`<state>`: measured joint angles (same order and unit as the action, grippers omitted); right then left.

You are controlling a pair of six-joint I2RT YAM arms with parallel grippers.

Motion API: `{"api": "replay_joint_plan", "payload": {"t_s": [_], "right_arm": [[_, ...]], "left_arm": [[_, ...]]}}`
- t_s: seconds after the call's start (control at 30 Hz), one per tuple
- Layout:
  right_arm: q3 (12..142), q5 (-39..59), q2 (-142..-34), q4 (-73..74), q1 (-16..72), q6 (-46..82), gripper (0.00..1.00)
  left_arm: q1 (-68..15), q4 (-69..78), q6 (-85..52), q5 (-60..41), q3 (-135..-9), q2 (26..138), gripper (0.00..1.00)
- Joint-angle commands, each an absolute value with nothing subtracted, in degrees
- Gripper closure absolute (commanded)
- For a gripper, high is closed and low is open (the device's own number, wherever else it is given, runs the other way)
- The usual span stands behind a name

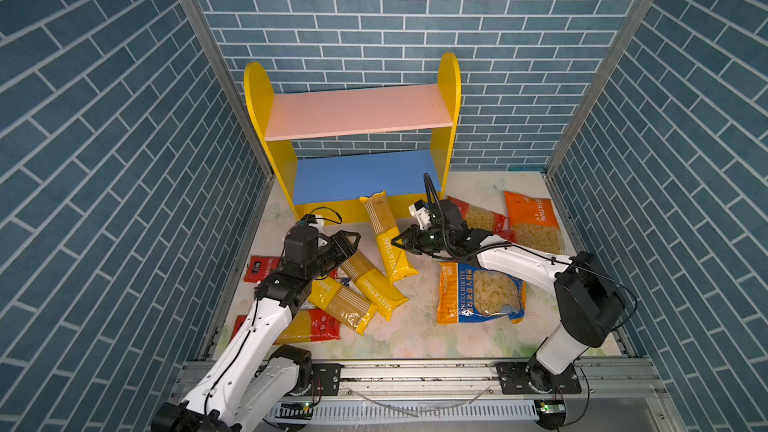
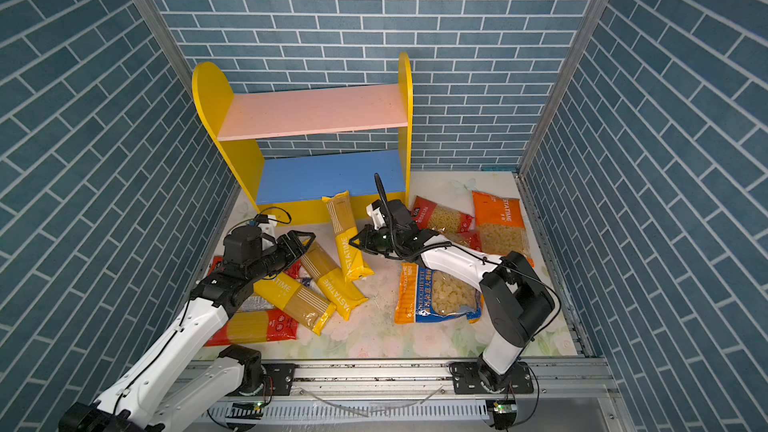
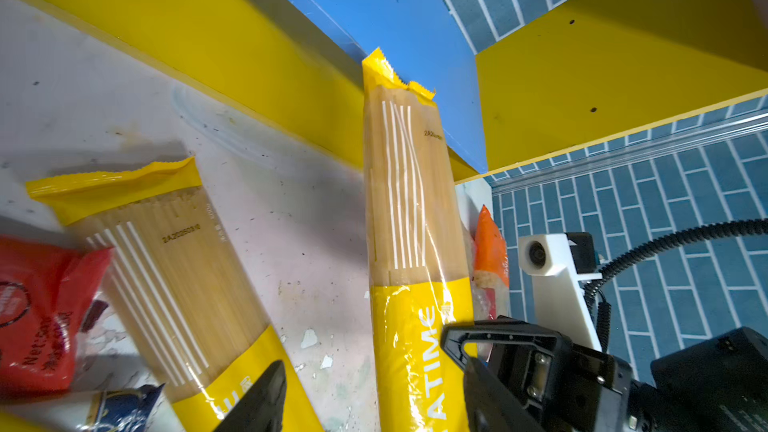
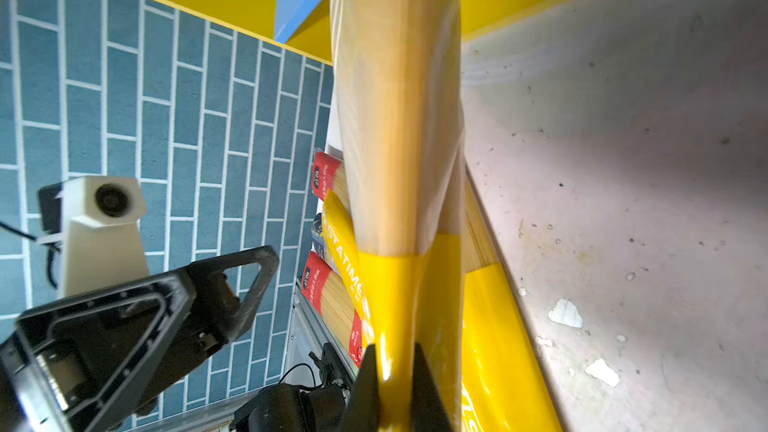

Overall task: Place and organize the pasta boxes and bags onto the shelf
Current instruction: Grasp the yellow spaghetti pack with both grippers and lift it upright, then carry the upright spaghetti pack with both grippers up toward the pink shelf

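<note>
The shelf [image 1: 357,114] stands at the back with pink upper and blue lower boards bare. A yellow PASTATIME spaghetti pack [image 1: 384,230] [image 4: 395,118] is held up in the air with its far end in front of the shelf's base strip. My right gripper [image 1: 394,241] [image 4: 395,376] is shut on its yellow lower half. My left gripper [image 1: 353,242] [image 3: 374,401] is open just left of that pack, holding nothing. Two more yellow packs [image 1: 374,280] lie below it. Red spaghetti packs [image 1: 311,326] lie at the left, partly under the left arm. Short-pasta bags, orange [image 1: 532,218], red [image 1: 478,216] and blue-orange [image 1: 478,292], lie at the right.
Blue brick-patterned walls [image 1: 124,160] close in the floral tabletop [image 1: 415,334] on three sides. A metal rail [image 1: 415,371] with both arm bases runs along the front edge. The right arm [image 1: 523,263] reaches over the blue-orange bag.
</note>
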<state>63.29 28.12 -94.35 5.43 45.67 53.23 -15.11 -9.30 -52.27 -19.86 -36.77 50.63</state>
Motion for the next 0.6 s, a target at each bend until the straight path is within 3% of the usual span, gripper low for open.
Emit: {"api": "replay_joint_plan", "payload": {"t_s": [0.0, 0.13, 0.57], "right_arm": [[61.9, 27.3, -89.0, 12.3, 47.5, 47.8, 1.00], [62.4, 25.5, -85.5, 11.5, 49.5, 45.2, 1.00], [68.3, 29.3, -82.5, 11.6, 51.0, 48.1, 1.00]], "left_arm": [[-14.7, -2.2, -55.1, -22.8, -35.7, 50.3, 0.27], [-14.8, 2.6, -56.5, -25.6, -36.6, 51.0, 0.07], [-16.8, 8.2, -56.2, -27.6, -38.1, 51.9, 0.07]]}}
